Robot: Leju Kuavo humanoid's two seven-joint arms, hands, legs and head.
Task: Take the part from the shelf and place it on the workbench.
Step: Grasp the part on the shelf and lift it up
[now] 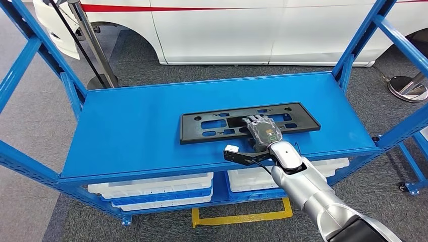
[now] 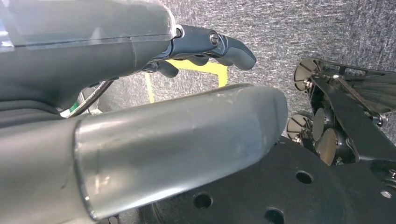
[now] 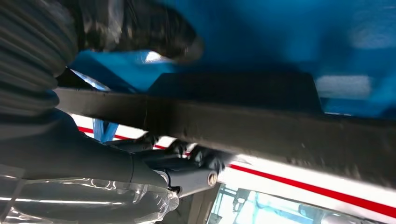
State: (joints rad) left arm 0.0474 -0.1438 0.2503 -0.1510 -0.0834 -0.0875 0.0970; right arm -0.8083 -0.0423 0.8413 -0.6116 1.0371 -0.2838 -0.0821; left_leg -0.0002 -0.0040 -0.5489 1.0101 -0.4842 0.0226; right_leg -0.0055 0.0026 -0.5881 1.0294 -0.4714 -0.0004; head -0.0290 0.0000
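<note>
Part [image 1: 247, 122], flat black rectangular frame, cutouts

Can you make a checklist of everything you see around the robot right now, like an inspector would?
Surface: blue shelf, flat top deck.
Job's things: black plastic part held with its near edge raised off the shelf, long side across.
Clutter: white bins on the lower level.
Hands: right hand grips the part's near edge, fingers over it; left hand hangs above the floor, holding nothing.
Cables: thin black cable by the right wrist.
Surroundings: white car behind, grey carpet, yellow floor tape.
</note>
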